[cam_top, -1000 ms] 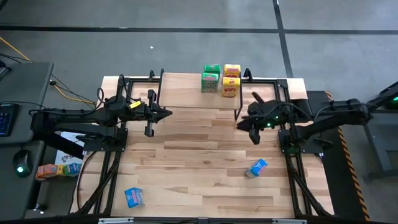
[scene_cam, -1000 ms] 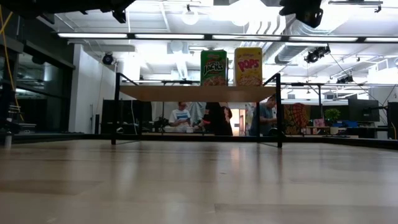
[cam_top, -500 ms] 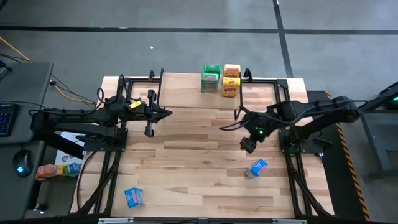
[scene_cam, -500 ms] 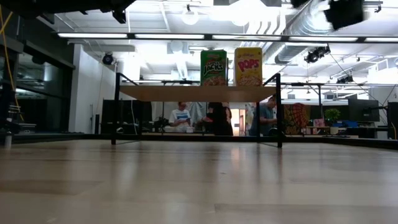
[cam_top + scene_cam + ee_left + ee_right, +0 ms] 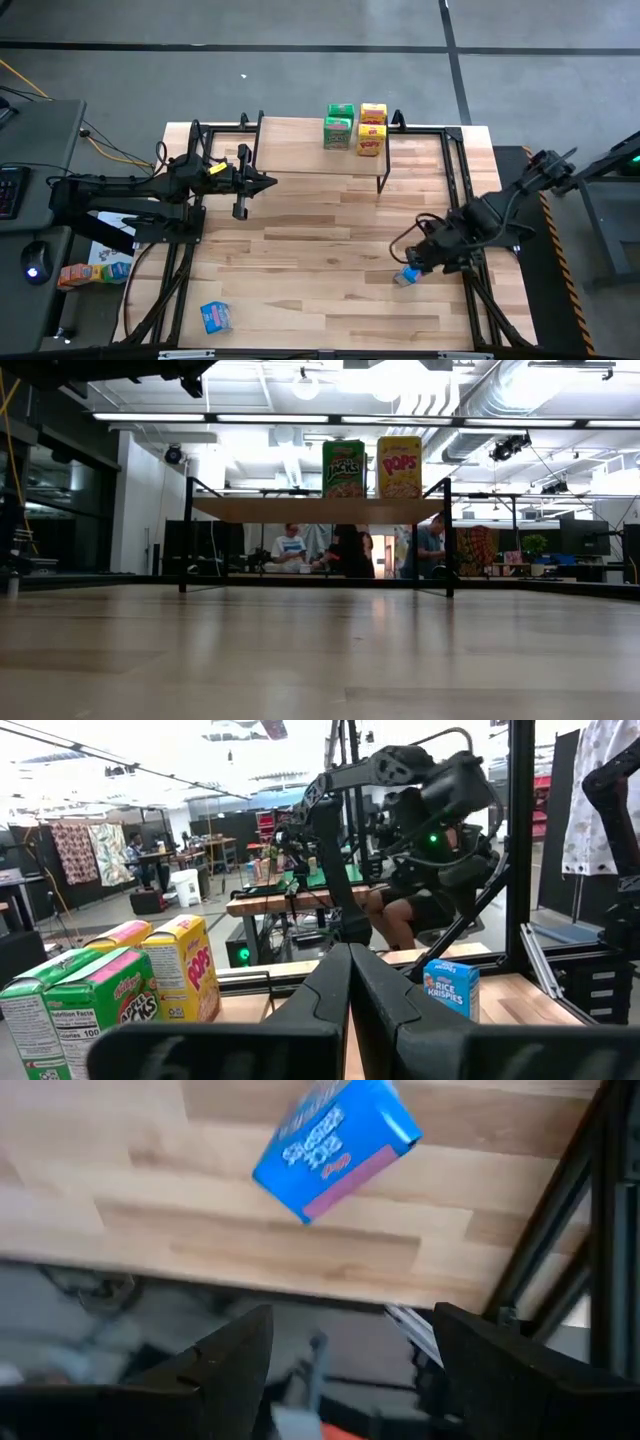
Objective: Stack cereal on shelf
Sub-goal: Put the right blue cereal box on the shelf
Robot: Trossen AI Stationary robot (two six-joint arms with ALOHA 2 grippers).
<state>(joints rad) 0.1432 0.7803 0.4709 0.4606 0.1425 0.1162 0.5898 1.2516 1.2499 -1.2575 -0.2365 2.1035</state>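
On the shelf (image 5: 300,510) at the table's far edge stand green cereal boxes (image 5: 339,127) and yellow cereal boxes (image 5: 372,128), upright on their bases. A blue cereal box (image 5: 411,271) stands upright on the tabletop at the near right. My right gripper (image 5: 414,260) hangs open just above it, pointing steeply down; in the right wrist view the blue box (image 5: 335,1145) lies ahead of the open gripper (image 5: 350,1370), apart from it. My left gripper (image 5: 268,183) is shut and empty, held level over the table's left part and pointing toward the table's right.
A second blue cereal box (image 5: 215,316) lies near the table's front left corner. Black frame rails (image 5: 470,290) run along both table sides. People (image 5: 345,550) sit in the room beyond the shelf. The middle of the tabletop (image 5: 320,230) is bare wood.
My right gripper has swung from beside the shelf's right legs toward the table's near edge, tipping from near level to steeply downward and rolling about its own line. It now hangs over the blue cereal box at the near right. The boxes have kept still.
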